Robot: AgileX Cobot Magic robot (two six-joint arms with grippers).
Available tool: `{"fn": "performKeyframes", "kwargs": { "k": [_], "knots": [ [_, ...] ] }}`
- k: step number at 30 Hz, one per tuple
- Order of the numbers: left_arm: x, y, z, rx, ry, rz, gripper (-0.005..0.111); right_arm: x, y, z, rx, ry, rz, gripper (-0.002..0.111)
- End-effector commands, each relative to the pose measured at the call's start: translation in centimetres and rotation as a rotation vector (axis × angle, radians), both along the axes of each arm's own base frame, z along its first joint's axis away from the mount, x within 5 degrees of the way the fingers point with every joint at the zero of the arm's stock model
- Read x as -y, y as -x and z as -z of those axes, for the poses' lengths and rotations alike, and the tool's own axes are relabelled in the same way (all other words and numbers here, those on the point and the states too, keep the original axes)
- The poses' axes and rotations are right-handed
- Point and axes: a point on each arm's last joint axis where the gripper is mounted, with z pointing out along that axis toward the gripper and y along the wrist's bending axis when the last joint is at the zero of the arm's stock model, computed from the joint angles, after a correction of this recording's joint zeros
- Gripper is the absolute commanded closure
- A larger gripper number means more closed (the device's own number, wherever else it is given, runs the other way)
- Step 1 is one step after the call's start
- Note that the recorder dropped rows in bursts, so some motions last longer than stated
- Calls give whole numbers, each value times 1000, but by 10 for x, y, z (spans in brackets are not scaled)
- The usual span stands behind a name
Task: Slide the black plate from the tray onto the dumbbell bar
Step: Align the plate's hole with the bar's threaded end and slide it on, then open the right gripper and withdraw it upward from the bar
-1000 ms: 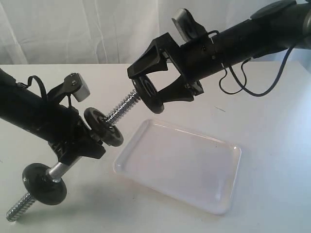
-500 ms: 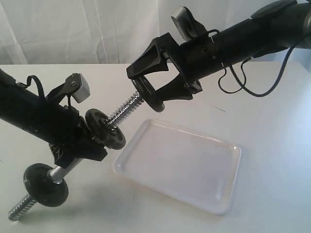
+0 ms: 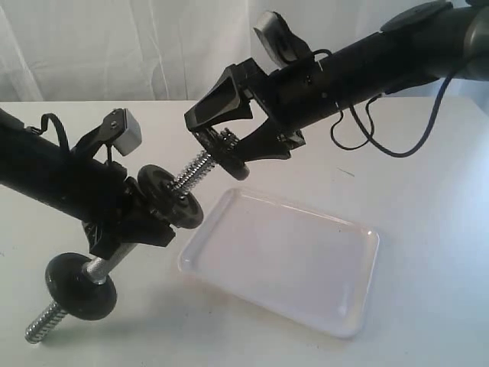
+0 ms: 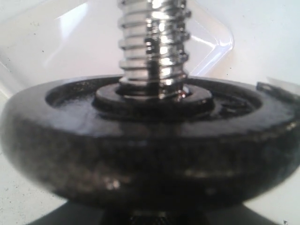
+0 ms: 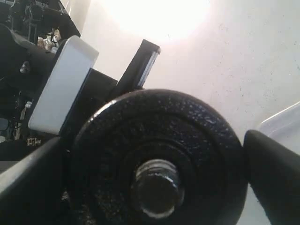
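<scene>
The black plate is pinched edge-on in my right gripper, which is shut on it. The dumbbell bar slants up from lower left, and its threaded tip pokes through the plate's centre hole. In the right wrist view the plate fills the space between both fingers. My left gripper is shut on the bar's middle, between two other black discs. The left wrist view shows the upper disc and the threaded rod; its jaws are hidden. The white tray lies on the table with nothing in it.
A white table with a white curtain behind it. The right arm's cable hangs in a loop over the table. The bar's lower threaded end sits close above the table at the front left.
My right gripper has moved slightly left, carrying the plate onto the threaded tip. The left arm has lifted the bar slightly.
</scene>
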Motion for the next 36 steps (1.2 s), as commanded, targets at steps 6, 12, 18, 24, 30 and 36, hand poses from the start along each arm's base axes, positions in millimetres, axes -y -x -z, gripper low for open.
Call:
{"fn": "performKeyframes", "kwargs": {
  "k": [6,12,18,24,30,36],
  "knots": [
    [11,3,-36,6,227,-30,107,-2,2,-15,45,-89,0,92],
    [11,3,-36,6,227,-30,107,-2,2,-14,55,-74,-8,20],
    [11,3,-36,18,226,-22,107,-2,2,-14,52,-77,-6,4],
    [10,2,-36,22,224,-25,107,-2,0,-21,82,-85,-7,5],
    [9,-3,-34,31,201,-88,107,1,-1,-55,212,-79,-21,58],
    [9,-4,-35,35,204,-106,107,23,-11,-79,265,-11,155,108]
  ]
}}
